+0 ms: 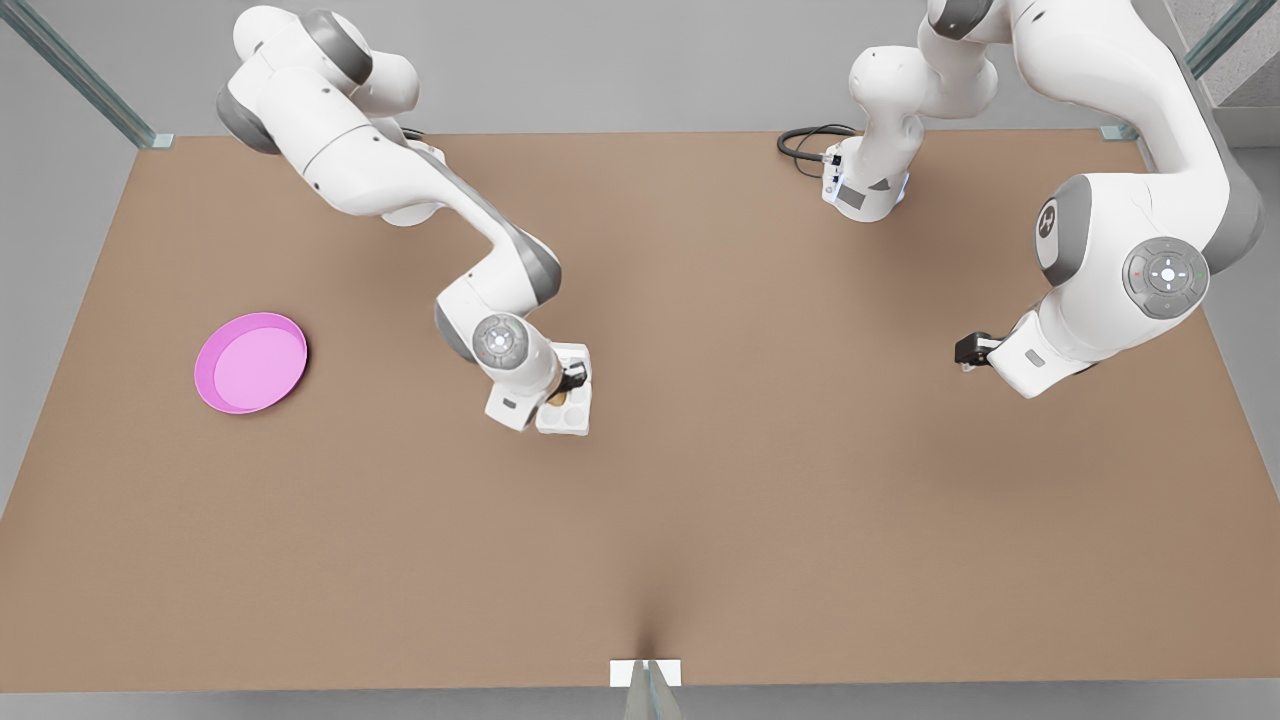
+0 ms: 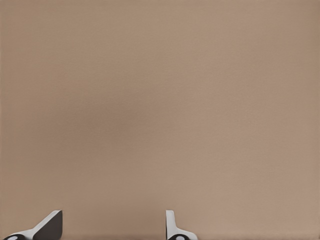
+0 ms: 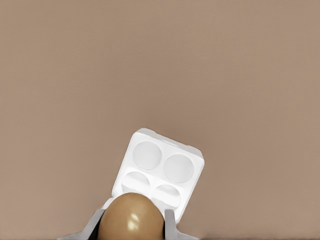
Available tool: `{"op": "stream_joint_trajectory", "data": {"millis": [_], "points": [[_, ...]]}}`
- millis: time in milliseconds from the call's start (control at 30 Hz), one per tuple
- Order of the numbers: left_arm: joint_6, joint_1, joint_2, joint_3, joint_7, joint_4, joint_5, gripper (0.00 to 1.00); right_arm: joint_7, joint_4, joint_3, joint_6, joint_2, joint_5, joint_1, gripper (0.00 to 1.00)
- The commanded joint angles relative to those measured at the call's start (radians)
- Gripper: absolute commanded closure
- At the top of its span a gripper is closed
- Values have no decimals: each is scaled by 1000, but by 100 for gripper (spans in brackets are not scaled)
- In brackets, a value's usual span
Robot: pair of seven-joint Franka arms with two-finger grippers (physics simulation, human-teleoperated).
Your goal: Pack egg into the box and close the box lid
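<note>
The arm on the front view's left reaches out from its base and bends down sharply at the wrist, so that the right gripper (image 1: 570,382) hangs directly over the box (image 1: 572,392), near the middle of the table (image 1: 700,520). From its wrist camera, the fingers (image 3: 169,222) are closed against either side of the egg (image 3: 131,219), a glossy tan-brown thing held up above the carton. The four round wells sit open underneath it, all of them bare. The wrist and hand block much of the carton from the front, so only a white edge and a bit of brown peek out there, and I cannot make out the box lid for certain. The other arm waits over on the front view's right, folded with its elbow high, and the left gripper (image 1: 968,350) points sideways above bare tabletop, well apart from the box. Its wrist camera shows the two fingertips (image 2: 50,226) spread wide with nothing between them. A round pink dish (image 1: 251,362) lies far off toward the front view's left, and a black cable (image 1: 805,145) loops at the far edge.
</note>
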Motion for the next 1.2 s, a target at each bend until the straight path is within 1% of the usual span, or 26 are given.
{"op": "stream_joint_trajectory", "data": {"millis": [0,133,333,400,433,467,567,633,667,700,733,767,800,833,867,900,933,1000,1033,1067,1167], "points": [[-2,-2,7,0,-1,0,1,0,498,-22,0,48,0,-14,4,61],[-4,0,12,0,-1,0,1,0,501,-41,0,74,6,-30,8,61],[7,0,32,0,-1,0,1,0,508,-41,-12,85,61,-79,-4,60],[7,0,32,0,-1,0,1,0,508,-41,-16,85,69,-80,-4,57],[7,0,32,0,-1,0,1,0,508,-41,-16,85,69,-80,-4,46],[5,0,32,0,-1,0,1,0,501,-41,-18,83,69,-97,-6,0],[2,0,32,0,-1,0,1,0,501,-35,-16,73,67,-97,-4,0],[2,0,32,0,-1,0,1,0,497,49,-15,68,54,-100,7,0],[2,0,32,-2,-1,0,1,0,485,116,-3,30,51,-100,10,0],[2,0,32,0,-1,0,1,0,355,268,-3,-188,-9,-99,7,0],[2,0,35,-2,-1,0,1,0,200,351,-19,-390,-106,-96,-19,0],[-25,-3,56,-8,-1,-1,1,0,19,350,-168,-472,-216,-79,-19,0],[-123,-83,108,-14,-20,-4,4,0,-277,324,-430,-562,-320,41,-22,0],[-205,-184,127,-14,-165,-79,45,3,-431,301,-478,-572,-361,92,-75,0],[-286,-350,150,-14,-304,-101,42,59,-434,319,-478,-576,-358,96,-94,0],[-307,-511,156,-16,-514,-101,-51,79,-434,327,-477,-582,-351,96,-101,0],[-275,-640,197,-16,-730,-78,-179,79,-416,316,-472,-595,-350,93,-85,0],[-116,-744,240,-16,-1013,-67,-344,79,-424,322,-472,-619,-319,96,-88,0],[-36,-778,245,-17,-1091,-67,-392,79,-356,327,-474,-608,-302,102,-87,0],[-22,-798,256,-17,-1097,-67,-430,79,-356,327,-477,-608,-296,134,-117,0],[297,-867,326,-19,-1212,-67,-499,79,-353,325,-480,-605,-289,161,-203,0]]}}
